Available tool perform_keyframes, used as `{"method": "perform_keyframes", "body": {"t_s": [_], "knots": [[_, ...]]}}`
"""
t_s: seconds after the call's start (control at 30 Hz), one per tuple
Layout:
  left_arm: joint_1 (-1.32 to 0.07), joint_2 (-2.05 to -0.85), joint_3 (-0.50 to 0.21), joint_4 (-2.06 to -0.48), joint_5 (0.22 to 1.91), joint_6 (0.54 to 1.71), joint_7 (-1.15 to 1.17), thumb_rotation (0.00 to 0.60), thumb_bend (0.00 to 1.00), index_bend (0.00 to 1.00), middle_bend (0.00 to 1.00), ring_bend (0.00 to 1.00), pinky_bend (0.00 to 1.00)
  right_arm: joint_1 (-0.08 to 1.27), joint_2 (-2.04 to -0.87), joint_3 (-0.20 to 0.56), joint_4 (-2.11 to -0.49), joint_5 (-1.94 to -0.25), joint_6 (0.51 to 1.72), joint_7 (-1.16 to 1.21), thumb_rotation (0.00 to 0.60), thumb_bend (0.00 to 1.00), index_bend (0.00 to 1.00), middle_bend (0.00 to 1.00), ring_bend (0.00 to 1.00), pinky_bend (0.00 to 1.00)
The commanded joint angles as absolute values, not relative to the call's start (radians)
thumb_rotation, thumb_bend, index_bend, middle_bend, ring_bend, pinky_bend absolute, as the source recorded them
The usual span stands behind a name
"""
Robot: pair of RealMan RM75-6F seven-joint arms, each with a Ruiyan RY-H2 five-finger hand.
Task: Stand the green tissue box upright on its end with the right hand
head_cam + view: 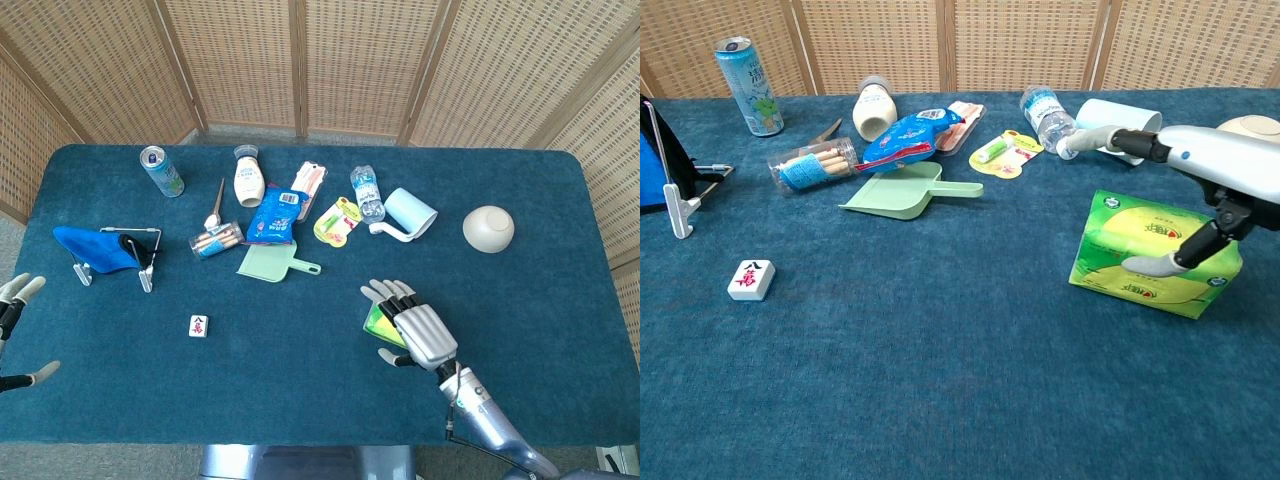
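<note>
The green tissue box (1120, 240) rests on the blue table right of centre, its large printed face turned toward the chest camera and leaning back a little. In the head view only a green sliver of the box (376, 320) shows beneath my right hand (418, 333). That right hand (1210, 175) hovers over the box with its fingers stretched straight out past the top edge, while its thumb (1150, 265) lies against the front face. My left hand (15, 300) hangs off the table's left edge, fingers apart and holding nothing.
Behind the box lie a light-blue mug (410, 213), a water bottle (368, 193) and a white bowl (488, 228). A green dustpan (268, 262), snack packets, a can (160, 170), a mahjong tile (198, 325) and a blue cloth on a stand (100, 250) sit to the left.
</note>
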State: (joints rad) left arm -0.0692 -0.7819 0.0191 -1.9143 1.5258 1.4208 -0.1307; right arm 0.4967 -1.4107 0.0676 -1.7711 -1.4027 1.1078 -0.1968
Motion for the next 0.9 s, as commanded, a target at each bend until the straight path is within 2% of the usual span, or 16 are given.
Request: {"method": "perform_keyframes", "body": {"t_s": [0.03, 0.1, 0.27, 0.53, 0.73, 0.9], "knots": [[-0.069, -0.782, 0.018, -1.913, 1.525, 1.422, -0.132, 0.6, 0.04, 0.0, 0.0, 0.0, 0.0, 0.519, -1.43, 0.091, -1.787, -1.352, 1.078, -0.256, 0.6, 0.14, 0.0, 0.0, 0.0, 0.03], [-0.068, -0.782, 0.018, -1.912, 1.523, 1.423, -0.134, 0.6, 0.04, 0.0, 0.0, 0.0, 0.0, 0.528, -1.442, 0.099, -1.788, -1.326, 1.068, -0.284, 0.6, 0.11, 0.0, 0.0, 0.0, 0.03], [-0.069, -0.781, 0.018, -1.91, 1.521, 1.42, -0.138, 0.6, 0.04, 0.0, 0.0, 0.0, 0.0, 0.553, -1.478, 0.126, -1.768, -1.273, 1.052, -0.33, 0.6, 0.11, 0.0, 0.0, 0.0, 0.03], [-0.07, -0.779, 0.016, -1.906, 1.517, 1.42, -0.147, 0.6, 0.04, 0.0, 0.0, 0.0, 0.0, 0.576, -1.517, 0.149, -1.719, -1.206, 1.037, -0.35, 0.6, 0.19, 0.04, 0.09, 0.01, 0.04], [-0.07, -0.778, 0.017, -1.908, 1.52, 1.419, -0.146, 0.6, 0.04, 0.0, 0.0, 0.0, 0.0, 0.582, -1.542, 0.14, -1.682, -1.2, 1.046, -0.376, 0.6, 0.28, 0.13, 0.2, 0.08, 0.15], [-0.07, -0.778, 0.015, -1.906, 1.516, 1.419, -0.148, 0.6, 0.04, 0.0, 0.0, 0.0, 0.0, 0.584, -1.556, 0.134, -1.661, -1.206, 1.059, -0.391, 0.6, 0.34, 0.22, 0.28, 0.15, 0.29]]}}
